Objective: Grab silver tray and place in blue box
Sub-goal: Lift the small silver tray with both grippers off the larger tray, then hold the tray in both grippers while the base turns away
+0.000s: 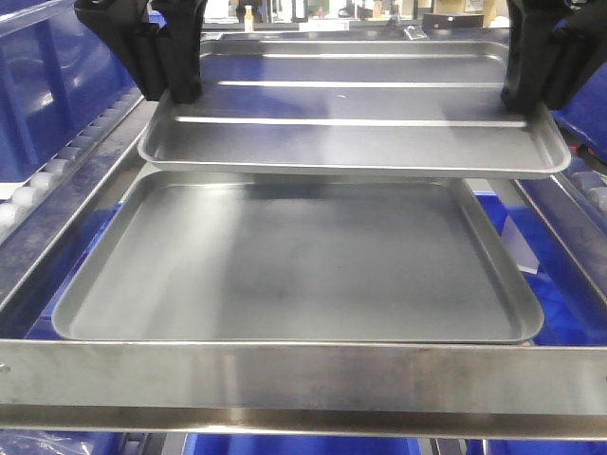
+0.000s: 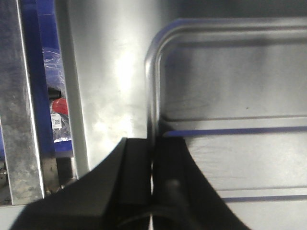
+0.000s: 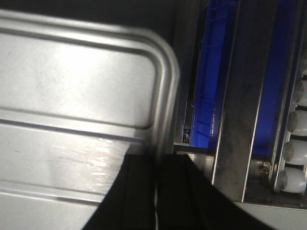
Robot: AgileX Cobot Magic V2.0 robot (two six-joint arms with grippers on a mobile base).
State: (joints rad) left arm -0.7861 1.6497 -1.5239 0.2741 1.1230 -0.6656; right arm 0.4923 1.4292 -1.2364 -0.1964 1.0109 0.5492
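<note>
Item: silver tray (image 1: 351, 137). Shiny steel, rectangular, rounded corners, shallow raised rim, two long ridges across the floor.

Location: far half of scene, level, overlapping far edge of larger dull grey tray (image 1: 294, 265) and apparently raised just above it (contact between the two not possible to rule out from these views).

Holders: left gripper (image 1: 175, 90) pinched narrow on left rim, one finger inside, one outside. Right gripper (image 1: 522, 95) likewise clamped on right rim. Both wrist views showing rim sandwiched between black fingers, close to a ridge end.

Handling, as judged: stiff, thin-walled, probably light for its span. Polished and slippery, so prone to sliding or pivoting in a thin rim pinch. Best hold on the two opposite side rims, as now, with both sides level to avoid twist. Nothing fragile, though likely loud and easily scuffed if dropped on the grey tray.

Destination: blue box (image 1: 569, 322), seen only in patches below and to the right of the steel frame bar (image 1: 303, 379); opening not fully visible. White rollers (image 1: 38, 185) along left side, well apart from the tray.

Status: grasp made, lift apparently begun, placement not yet done.
</note>
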